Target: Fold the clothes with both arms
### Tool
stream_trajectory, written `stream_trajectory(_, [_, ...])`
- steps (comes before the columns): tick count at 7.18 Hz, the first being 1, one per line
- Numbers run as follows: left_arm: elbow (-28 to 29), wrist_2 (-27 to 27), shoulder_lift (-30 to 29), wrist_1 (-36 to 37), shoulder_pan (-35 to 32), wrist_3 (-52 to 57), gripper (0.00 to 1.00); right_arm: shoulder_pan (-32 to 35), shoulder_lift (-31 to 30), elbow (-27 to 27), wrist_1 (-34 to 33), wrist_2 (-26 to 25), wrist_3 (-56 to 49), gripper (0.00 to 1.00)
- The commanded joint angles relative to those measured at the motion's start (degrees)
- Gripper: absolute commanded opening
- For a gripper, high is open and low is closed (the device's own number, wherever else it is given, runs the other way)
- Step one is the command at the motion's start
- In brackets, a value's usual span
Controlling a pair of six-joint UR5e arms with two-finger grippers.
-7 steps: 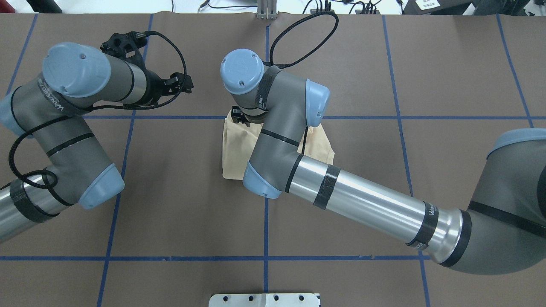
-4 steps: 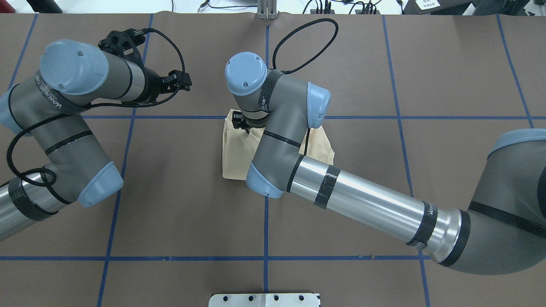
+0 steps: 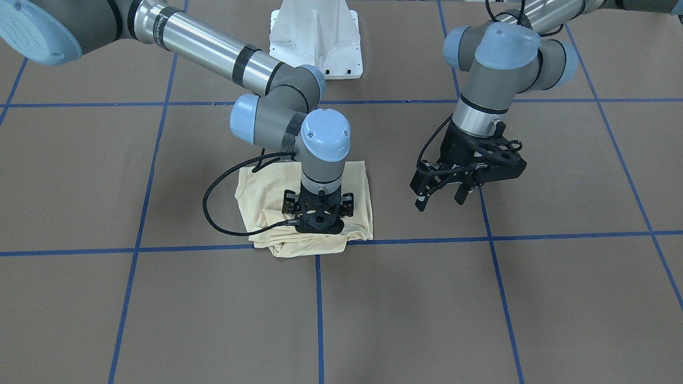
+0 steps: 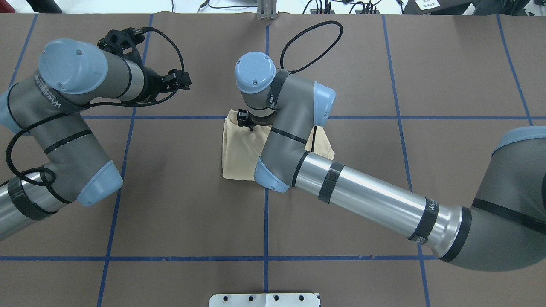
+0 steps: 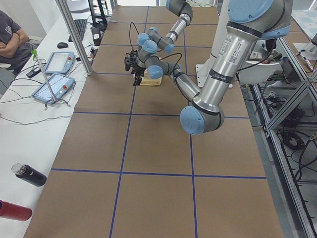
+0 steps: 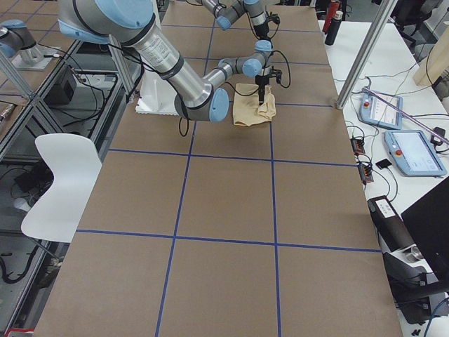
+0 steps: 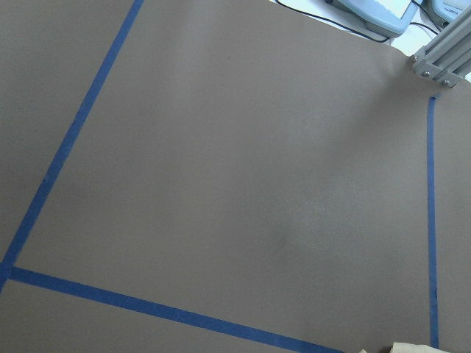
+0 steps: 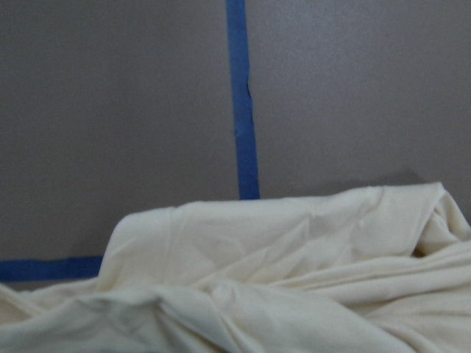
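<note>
The pale cream-yellow shirt (image 3: 357, 186) lies folded into a small bundle (image 4: 236, 153) near the table's middle, its far edge bunched along a blue tape line. My right gripper (image 3: 319, 217) points straight down onto that bunched edge (image 8: 294, 279). Its fingertips are buried in the cloth and hidden under the wrist (image 4: 245, 120), so I cannot tell if it is open or shut. My left gripper (image 3: 442, 201) hangs above bare table beside the shirt, open and holding nothing (image 4: 179, 80). No print shows.
The white pedestal base (image 3: 315, 37) stands at the robot's side. A metal post (image 4: 266, 10) rises at the far table edge. Teach pendants (image 5: 52, 87) and bottles (image 5: 29, 174) lie on the side bench, where a person (image 5: 10, 34) sits.
My right wrist has come down over the shirt's far edge. The left arm has hardly moved.
</note>
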Motion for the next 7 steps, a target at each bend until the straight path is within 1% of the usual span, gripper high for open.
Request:
stream_trajectory(1, [0.09,0.00,0.00,-0.06,0.00,-0.01,1.00,1.49,0.25,-4.13,7.17,-2.51,-1.09,1.00])
stream_trajectory(2, [0.01,0.09,0.00,-0.06,0.00,-0.01,1.00,1.84,0.60,-6.14,11.81,-5.05,-1.27,1.00])
stream_trajectory(3, [0.00,0.09,0.09,-0.06,-0.09,-0.01,1.00,1.93,0.87,-7.21,13.86,-6.81,-2.92,1.00])
stream_trajectory(5, [0.00,0.09,0.61,-0.24,-0.18,0.08,1.00,1.93,1.31,-7.22,14.31,-11.46,-7.06,1.00])
stream_trajectory(6, [0.09,0.09,0.70,-0.24,-0.27,0.08,1.00,2.02,1.31,-7.31,17.80,-12.71,-7.07,1.00])
stream_trajectory(7, [0.18,0.00,0.70,-0.24,-0.79,0.86,1.00,2.45,1.40,-6.96,17.83,-12.46,-6.99,1.00])
